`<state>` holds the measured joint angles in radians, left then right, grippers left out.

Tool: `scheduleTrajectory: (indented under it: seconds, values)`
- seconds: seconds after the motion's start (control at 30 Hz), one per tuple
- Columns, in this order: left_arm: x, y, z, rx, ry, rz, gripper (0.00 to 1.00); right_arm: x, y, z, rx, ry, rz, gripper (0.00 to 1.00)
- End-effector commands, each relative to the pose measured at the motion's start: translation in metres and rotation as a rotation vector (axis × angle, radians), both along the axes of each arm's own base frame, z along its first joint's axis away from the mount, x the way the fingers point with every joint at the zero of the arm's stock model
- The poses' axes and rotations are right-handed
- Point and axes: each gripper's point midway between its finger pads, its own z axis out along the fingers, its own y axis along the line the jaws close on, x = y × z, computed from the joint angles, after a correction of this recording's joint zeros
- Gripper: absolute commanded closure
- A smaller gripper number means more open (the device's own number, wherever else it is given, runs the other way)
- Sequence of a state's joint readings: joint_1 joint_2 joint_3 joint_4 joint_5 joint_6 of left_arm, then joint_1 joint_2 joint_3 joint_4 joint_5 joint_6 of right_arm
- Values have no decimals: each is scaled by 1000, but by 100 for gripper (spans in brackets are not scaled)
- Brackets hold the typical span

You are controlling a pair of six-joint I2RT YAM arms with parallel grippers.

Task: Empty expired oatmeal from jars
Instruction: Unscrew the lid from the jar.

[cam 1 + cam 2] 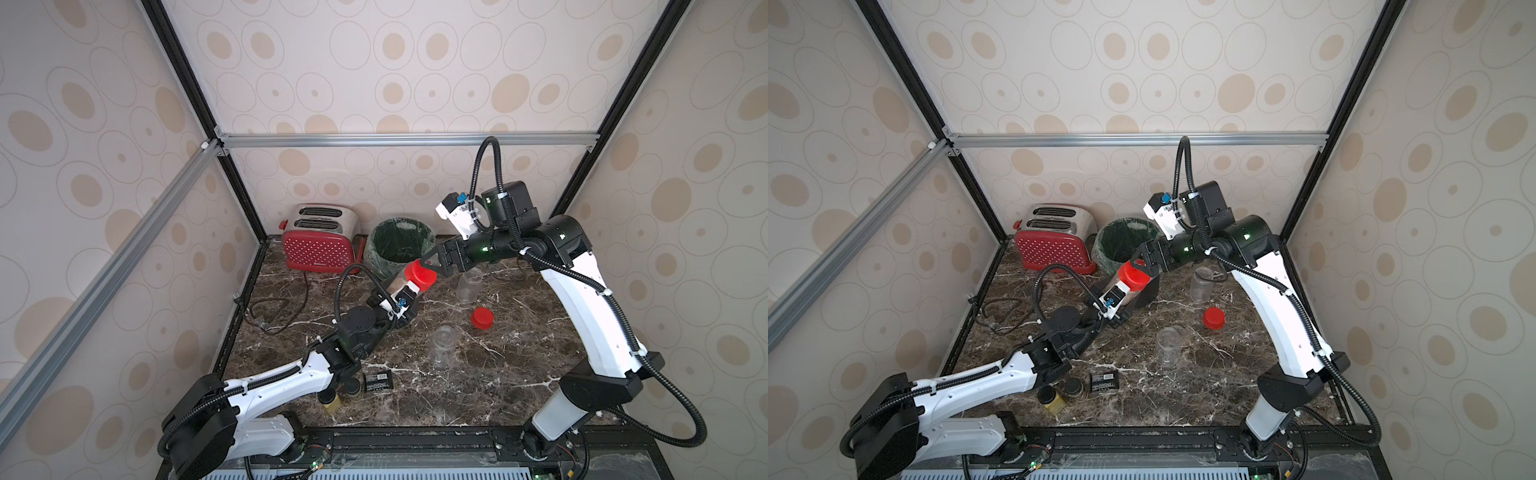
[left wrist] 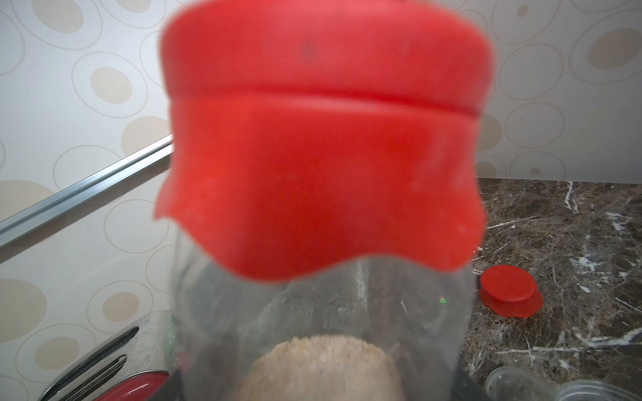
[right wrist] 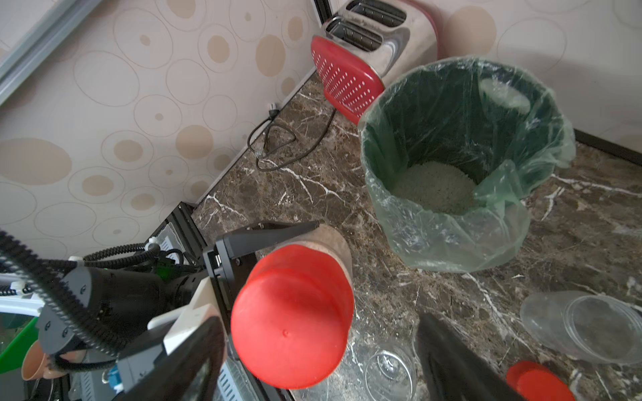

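Left gripper (image 1: 397, 298) clamped round a clear, cylindrical plastic jar (image 1: 395, 286), held tilted. Pale, flaky oatmeal (image 2: 319, 364) is heaped inside by its fingers. Right gripper (image 1: 432, 268) spread wide, black fingers (image 3: 448, 361) flanking the jar's smooth red wavy-skirted lid (image 1: 420, 276).

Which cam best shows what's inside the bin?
Right wrist: it looks down into the bin and shows pale grain piled at the bottom. Both top views show the bin obliquely, interior dark. Left wrist: the lidded jar blocks it.
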<state>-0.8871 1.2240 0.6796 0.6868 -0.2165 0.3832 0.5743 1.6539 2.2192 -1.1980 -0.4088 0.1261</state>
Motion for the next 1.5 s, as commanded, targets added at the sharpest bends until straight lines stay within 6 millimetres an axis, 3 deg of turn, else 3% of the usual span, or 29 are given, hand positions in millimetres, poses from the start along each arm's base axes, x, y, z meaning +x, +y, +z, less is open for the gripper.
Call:
scheduleTrajectory:
  seconds: [0.0,0.37,0.77,0.8,0.97,1.27,1.47]
  values:
    - [4,4,40,-67,-83,21,47,-10,7,-10,1,77,15,9]
    - [3,3,39,-58,-76,15,47,-13,25,-28,-41,107,52,9]
    - [1,5,38,-54,-73,14,47,-16,37,-35,-59,147,99,40]
    - [1,6,38,-54,-73,15,47,-18,37,-22,-34,119,110,41]
    - [-1,6,39,-58,-73,7,47,-26,43,-5,9,63,196,47]
    - [-3,5,36,-58,-55,-7,48,-44,45,36,120,-204,540,56]
    - [-3,6,33,-53,-52,-9,49,-49,34,38,73,-389,663,59]
